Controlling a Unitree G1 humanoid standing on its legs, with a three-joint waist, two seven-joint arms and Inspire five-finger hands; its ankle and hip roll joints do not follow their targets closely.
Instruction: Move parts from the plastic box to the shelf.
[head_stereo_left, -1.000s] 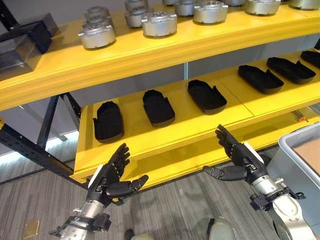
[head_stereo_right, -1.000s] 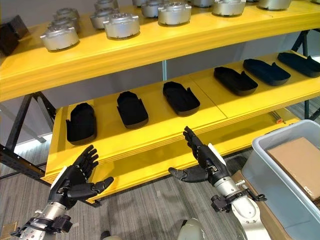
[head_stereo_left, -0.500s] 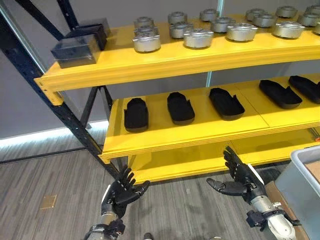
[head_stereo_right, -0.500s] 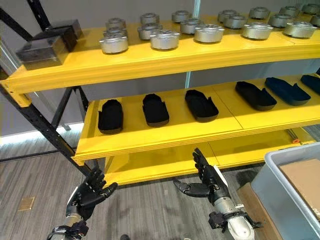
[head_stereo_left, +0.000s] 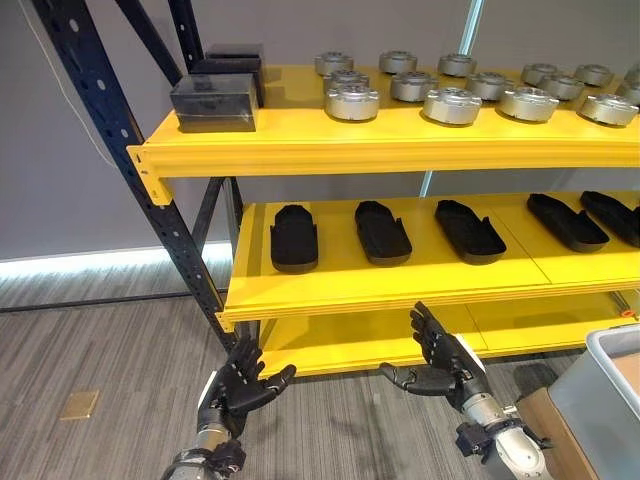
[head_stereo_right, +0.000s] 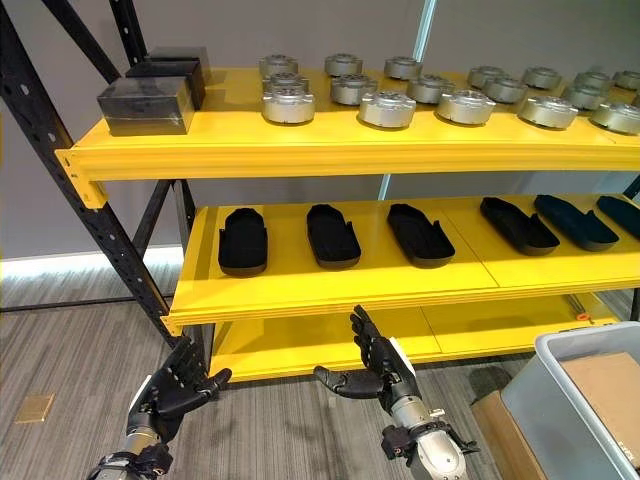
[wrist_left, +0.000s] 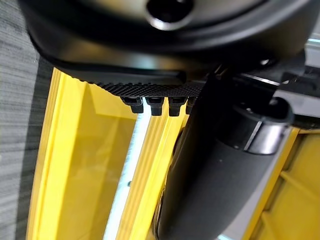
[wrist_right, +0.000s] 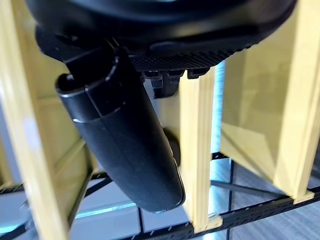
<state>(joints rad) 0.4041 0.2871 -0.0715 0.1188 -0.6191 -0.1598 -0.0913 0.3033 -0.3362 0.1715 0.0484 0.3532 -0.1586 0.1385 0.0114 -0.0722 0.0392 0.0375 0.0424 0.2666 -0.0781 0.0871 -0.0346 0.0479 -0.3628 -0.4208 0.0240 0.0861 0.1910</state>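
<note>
The yellow shelf (head_stereo_left: 340, 285) stands in front of me. Its top level carries several round silver parts (head_stereo_left: 451, 103). Its middle level holds a row of flat black parts (head_stereo_left: 381, 231). The grey plastic box (head_stereo_right: 545, 405) sits on the floor at the lower right, with a brown cardboard sheet (head_stereo_right: 605, 385) inside. My left hand (head_stereo_left: 236, 382) hangs open and empty below the shelf's left end. My right hand (head_stereo_left: 445, 362) is open and empty too, in front of the lowest level. In the wrist views the left thumb (wrist_left: 215, 175) and right thumb (wrist_right: 125, 140) stand straight before yellow beams.
Dark rectangular boxes (head_stereo_left: 215, 95) sit at the left end of the top level. A dark blue upright (head_stereo_left: 110, 130) with diagonal braces frames the shelf's left side. Grey plank floor spreads to the left. A brown board (head_stereo_right: 492, 420) lies beside the plastic box.
The camera has pulled back and risen, so more of the shelf and the left upright shows. Both hands look smaller and lower, still open and empty.
</note>
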